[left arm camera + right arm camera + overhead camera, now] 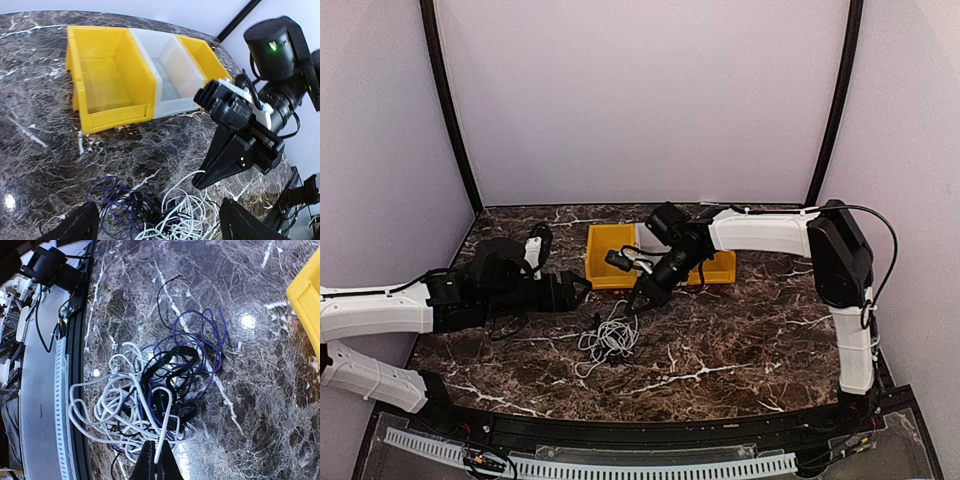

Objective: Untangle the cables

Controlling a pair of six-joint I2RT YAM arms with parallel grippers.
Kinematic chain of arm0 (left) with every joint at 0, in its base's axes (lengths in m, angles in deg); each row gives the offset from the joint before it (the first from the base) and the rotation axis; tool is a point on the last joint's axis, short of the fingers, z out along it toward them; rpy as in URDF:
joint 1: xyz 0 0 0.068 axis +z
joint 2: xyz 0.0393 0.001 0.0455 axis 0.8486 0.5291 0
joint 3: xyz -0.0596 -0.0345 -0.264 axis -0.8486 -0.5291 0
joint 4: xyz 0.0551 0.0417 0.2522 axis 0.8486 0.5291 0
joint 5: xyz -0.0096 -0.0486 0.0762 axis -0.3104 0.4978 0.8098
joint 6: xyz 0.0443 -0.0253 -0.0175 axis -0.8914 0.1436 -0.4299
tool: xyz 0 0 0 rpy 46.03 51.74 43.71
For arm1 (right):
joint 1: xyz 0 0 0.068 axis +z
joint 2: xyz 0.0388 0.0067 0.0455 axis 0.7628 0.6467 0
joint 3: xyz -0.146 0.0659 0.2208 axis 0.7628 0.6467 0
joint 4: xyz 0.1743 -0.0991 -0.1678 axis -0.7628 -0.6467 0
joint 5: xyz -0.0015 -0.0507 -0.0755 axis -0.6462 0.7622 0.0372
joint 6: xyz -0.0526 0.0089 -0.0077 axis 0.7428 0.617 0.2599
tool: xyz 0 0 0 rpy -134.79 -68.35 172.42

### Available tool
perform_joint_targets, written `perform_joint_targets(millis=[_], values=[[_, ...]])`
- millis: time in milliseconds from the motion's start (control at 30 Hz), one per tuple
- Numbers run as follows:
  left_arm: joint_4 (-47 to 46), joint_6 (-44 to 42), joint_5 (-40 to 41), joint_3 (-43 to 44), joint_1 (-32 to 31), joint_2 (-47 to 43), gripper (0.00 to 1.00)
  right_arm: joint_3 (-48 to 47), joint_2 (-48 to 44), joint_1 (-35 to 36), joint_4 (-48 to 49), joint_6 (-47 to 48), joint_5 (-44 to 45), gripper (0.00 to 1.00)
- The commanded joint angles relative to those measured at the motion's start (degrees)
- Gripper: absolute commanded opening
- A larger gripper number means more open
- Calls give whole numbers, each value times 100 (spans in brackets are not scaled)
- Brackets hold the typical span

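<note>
Fingers of the right gripper [156, 462] are pressed together above the cables [150, 395], and a loop of the white cable [107, 410] runs up between their tips. They seem to pinch it, though the wrist view shows only the very ends of the fingers. The cables lie in one loose heap on the dark marbled worktop [740, 340], in front of the bins and between the two arms. In that heap the white cable spreads in wide curls on the side towards the arm bases. A black cable [170, 365] is bunched in the middle, and a purple-tinted cable [210, 330] loops out on the side towards the bins; all three cross one another. The left gripper [570, 292] hangs well above the worktop just beside the heap with its fingers [75, 225] spread wide apart and nothing between them. Behind the heap stands a row of three bins side by side: a yellow bin [115, 112], a white bin [172, 102] touching it, and a second yellow bin [205, 50] beyond.
</note>
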Motion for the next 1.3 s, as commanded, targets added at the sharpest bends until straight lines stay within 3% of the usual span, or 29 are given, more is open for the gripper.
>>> perform_joint_targets(millis=[0,200,500,800,1067,1267], values=[[-1963,-737,-662,-670,-163,-234,88,-280,-583,52,-125,156,-510,0],[-2945,-1046,-702,-879,-212,279,88,-320,-1080,171,-199,196,-774,0],[-4207,-914,-1205,-523,-315,1916,73,-614,-1372,336,-429,348,-898,0],[-4160,-485,-646,-61,-392,3396,64,-1633,-1542,347,-1156,824,-1177,0],[-3958,-480,-446,-225,-371,3401,43,-2416,-2231,329,-1364,1219,-1091,0],[-2572,-814,36,-43,-365,3052,9,-2899,-2692,73,-1520,1373,-1087,0]])
